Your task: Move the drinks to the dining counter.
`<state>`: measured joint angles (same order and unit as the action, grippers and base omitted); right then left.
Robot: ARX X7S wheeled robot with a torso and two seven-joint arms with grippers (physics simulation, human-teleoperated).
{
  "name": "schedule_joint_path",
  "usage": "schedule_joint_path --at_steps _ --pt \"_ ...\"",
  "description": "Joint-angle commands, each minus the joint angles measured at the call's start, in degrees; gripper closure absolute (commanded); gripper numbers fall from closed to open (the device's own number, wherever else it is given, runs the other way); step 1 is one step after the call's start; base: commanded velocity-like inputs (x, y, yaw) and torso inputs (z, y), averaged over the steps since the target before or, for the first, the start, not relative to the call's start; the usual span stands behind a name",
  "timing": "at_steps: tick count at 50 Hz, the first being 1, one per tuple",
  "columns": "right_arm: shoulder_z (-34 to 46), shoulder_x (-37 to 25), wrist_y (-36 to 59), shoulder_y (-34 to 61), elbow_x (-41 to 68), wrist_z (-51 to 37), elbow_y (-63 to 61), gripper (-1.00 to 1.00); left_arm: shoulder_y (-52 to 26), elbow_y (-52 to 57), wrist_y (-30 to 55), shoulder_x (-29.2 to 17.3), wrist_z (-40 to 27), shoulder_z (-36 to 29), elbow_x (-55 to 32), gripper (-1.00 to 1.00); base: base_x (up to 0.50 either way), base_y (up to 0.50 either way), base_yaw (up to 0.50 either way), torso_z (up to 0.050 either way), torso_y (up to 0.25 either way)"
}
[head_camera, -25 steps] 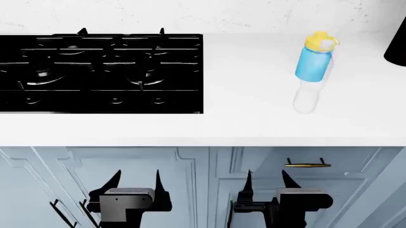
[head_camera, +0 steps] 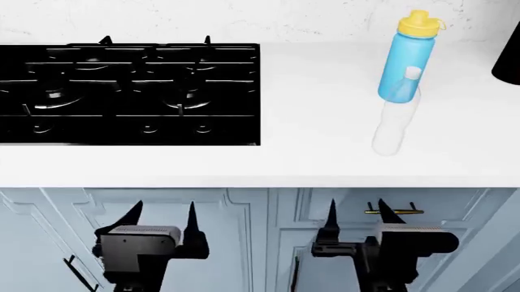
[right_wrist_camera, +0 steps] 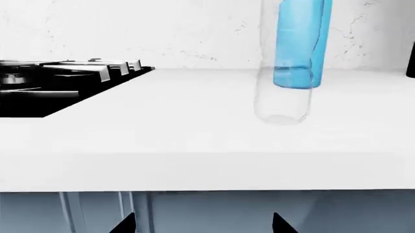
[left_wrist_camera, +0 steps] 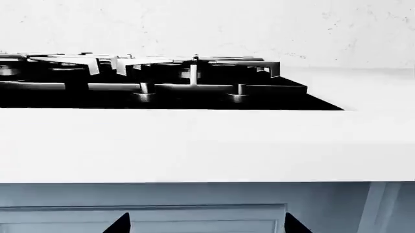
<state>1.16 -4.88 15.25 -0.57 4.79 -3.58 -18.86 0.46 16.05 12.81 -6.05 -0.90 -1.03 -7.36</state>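
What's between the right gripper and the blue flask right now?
The clear bottle stands directly in front of the blue flask, nearer the worktop's front edge. The right gripper, jaws open, is in front of that edge, facing the bottles. Otherwise nothing visible.

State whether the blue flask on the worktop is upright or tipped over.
Upright. The blue flask stands on the worktop with its yellow lid on top, behind the clear bottle.
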Motion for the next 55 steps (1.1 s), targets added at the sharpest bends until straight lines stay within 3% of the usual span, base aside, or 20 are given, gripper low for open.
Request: schedule_joint_path --at_steps 1,3,7,8,10,13,15,18,20,22,24,26,28,31,37,44,55 --pt "-2.7 -4.52 20.4 3.03 3.83 -1.89 -21.81 -1.0 -3.61 19.78 16.38 -5.19 -0.99 4.41 -6.89 -1.0 0.0 0.0 0.0 0.0 0.0" --pt "-3.74 -4.78 23.71 4.47 4.86 -2.22 -24.09 -1.0 -4.89 21.91 18.65 -6.04 -1.62 4.3 -6.68 -1.0 0.0 0.0 0.0 0.0 0.0" --pt "-6.58 -5.69 35.45 10.75 5.35 -5.12 -28.21 -1.0 -12.22 27.66 31.1 -8.12 -3.14 5.46 -9.87 -1.0 0.0 0.0 0.0 0.0 0.0" --pt "-7.92 -6.46 40.01 13.73 6.92 -4.43 -29.34 -1.0 -15.19 28.89 33.63 -8.95 -3.45 5.91 -10.39 -1.0 0.0 0.0 0.0 0.0 0.0" --pt "-12.81 -7.5 52.86 23.25 11.33 -3.28 -34.47 -1.0 -24.74 30.68 47.52 -8.62 -3.33 12.49 -19.28 -1.0 0.0 0.0 0.0 0.0 0.0" --pt "-17.06 -9.13 67.68 35.32 15.25 -2.04 -39.51 -1.0 -34.39 30.87 56.21 -10.7 -4.96 13.36 -21.43 -1.0 0.0 0.0 0.0 0.0 0.0" --pt "-18.43 -10.63 72.45 39.55 17.26 -2.93 -41.04 -1.0 -37.77 30.39 58.1 -11.1 -5.31 14.15 -22.03 -1.0 0.0 0.0 0.0 0.0 0.0" --pt "-27.46 -11.26 74.68 42.88 27.27 -6.48 -40.7 -1.0 -40.2 26.71 57.08 -12.16 -5.87 12.62 -20.35 -1.0 0.0 0.0 0.0 0.0 0.0" --pt "-30.87 -14.18 74.72 44.7 39.15 -13.78 -37.3 -1.0 -41.98 25.63 57.97 -12.36 -5.74 12.53 -20.71 -1.0 0.0 0.0 0.0 0.0 0.0" --pt "-33.3 -19.74 74.68 49.71 56.34 -29.98 -29.59 -1.0 -45.47 24.54 60.09 -12.69 -5.91 12.81 -21.31 -1.0 0.0 0.0 0.0 0.0 0.0" --pt "-27.08 -26.81 74.54 55.33 65.44 -38.98 -25.99 -1.0 -49.6 23.51 62.18 -13.29 -6.02 12.56 -21.81 -1.0 0.0 0.0 0.0 0.0 0.0" --pt "-25.69 -28.67 74.38 62.7 73.12 -46.04 -19.5 -1.0 -54.59 22.06 63.92 -14.1 -6.47 11.29 -21.73 -1.0 0.0 0.0 0.0 0.0 0.0" --pt "-20.21 -30.64 73.86 71.07 72.15 -47.77 -14.3 -1.0 -59.81 18.28 64.54 -13.53 -6.48 11.29 -21.83 -1.0 0.0 0.0 0.0 0.0 0.0" --pt "-8.46 -31.89 68.77 81.19 62.66 -41.13 -5.01 -1.0 -68.55 7.11 61.21 -13.56 -6.63 7.33 -18.89 -1.0 0.0 0.0 0.0 0.0 0.0" --pt "7.14 -29.89 58.19 96.73 48.8 -30.52 10.42 -1.0 -87.23 -11.62 56.71 -12.68 -5.32 -2.24 -14.3 -1.0 0.0 0.0 0.0 0.0 0.0" --pt "23.06 -26.68 54.57 111.12 38.2 -21.76 26.42 -1.0 -104.6 -36.33 46.89 -9.48 -2.46 -11.38 -8.33 -1.0 0.0 0.0 0.0 0.0 0.0" --pt "22.1 -26.13 54.35 112.24 39.36 -20.82 26.34 -1.0 -102.63 -32.67 48.62 -9.37 -2.49 -10.49 -9.85 -1.0 0.3 -0.03 0.0 0.0 0.0"
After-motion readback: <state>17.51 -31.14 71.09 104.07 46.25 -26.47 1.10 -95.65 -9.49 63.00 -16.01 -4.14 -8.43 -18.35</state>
